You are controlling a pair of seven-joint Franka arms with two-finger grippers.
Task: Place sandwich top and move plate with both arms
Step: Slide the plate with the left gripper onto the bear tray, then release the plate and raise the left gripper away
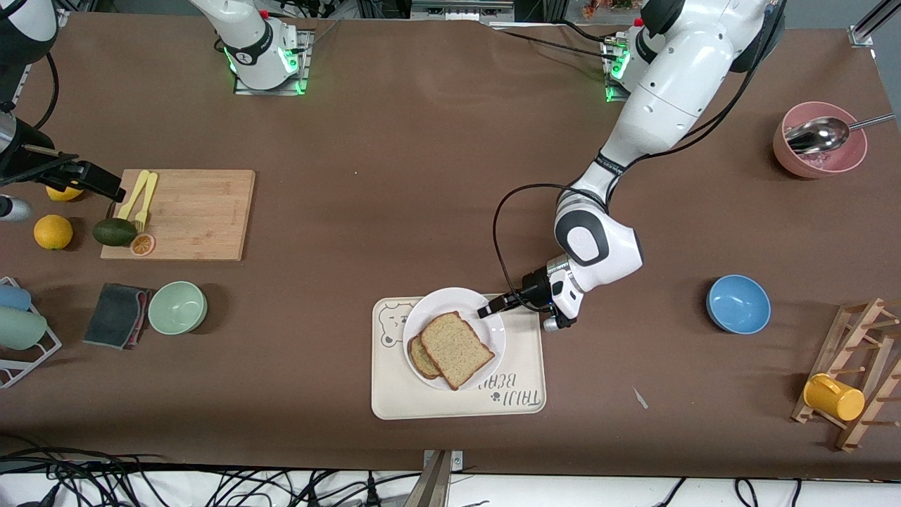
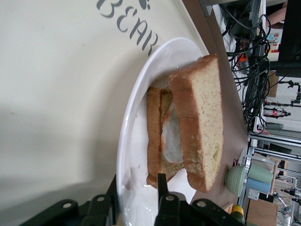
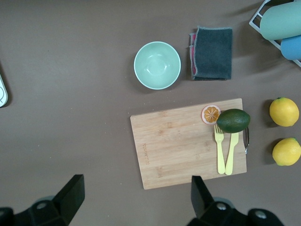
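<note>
Two bread slices (image 1: 450,350), one plate (image 1: 495,333).

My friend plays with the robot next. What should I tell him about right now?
Left gripper: at the plate's rim, one finger on each side of it, not clearly shut.
Right gripper: open, waiting above the cutting board at the right arm's end of the table.
Sandwich top: already lying on the egg slice, on the plate, which sits on the bear tray.
Done: top placed.
Left: move the plate with both arms; the right arm hasn't joined in.
</note>
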